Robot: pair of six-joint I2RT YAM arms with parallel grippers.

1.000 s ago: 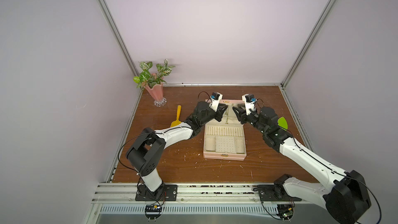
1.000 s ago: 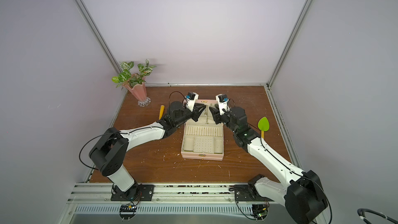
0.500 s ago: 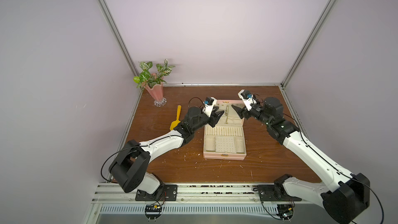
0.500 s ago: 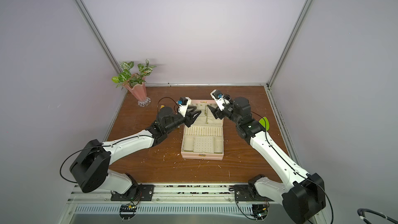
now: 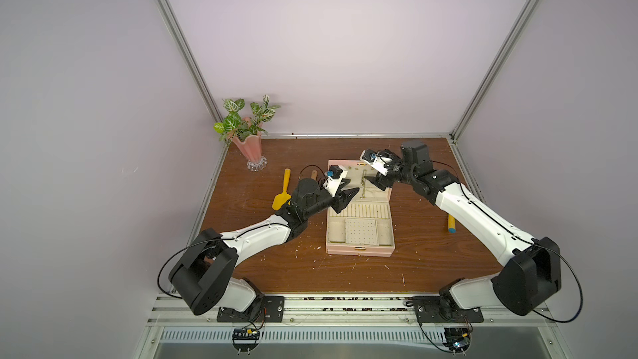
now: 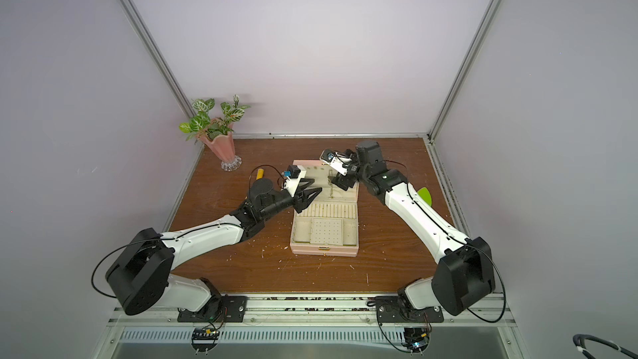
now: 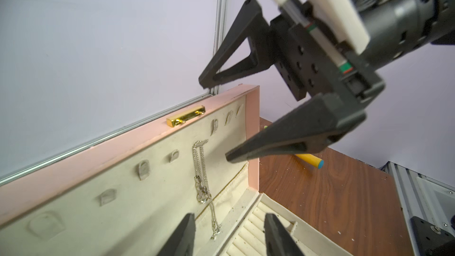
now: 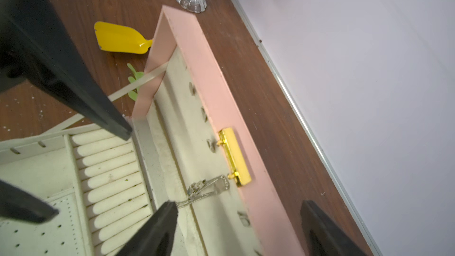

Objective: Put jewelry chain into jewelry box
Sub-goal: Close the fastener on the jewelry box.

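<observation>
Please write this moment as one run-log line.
jewelry chain: hangs inside lid | jewelry box: open | left gripper: open, empty | right gripper: open, empty

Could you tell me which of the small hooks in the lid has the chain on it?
The hook by the gold clasp end nearer the right gripper: the jewelry chain drapes from it, while the other hooks are bare.

my left gripper (image 5: 351,195) is held high at the left side of the jewelry box (image 5: 359,253), jaws parted, gripping nothing; my right gripper (image 5: 372,182) hangs by the box's raised lid from the right, jaws spread wide, empty too; both arms stretched forward toward it
</observation>
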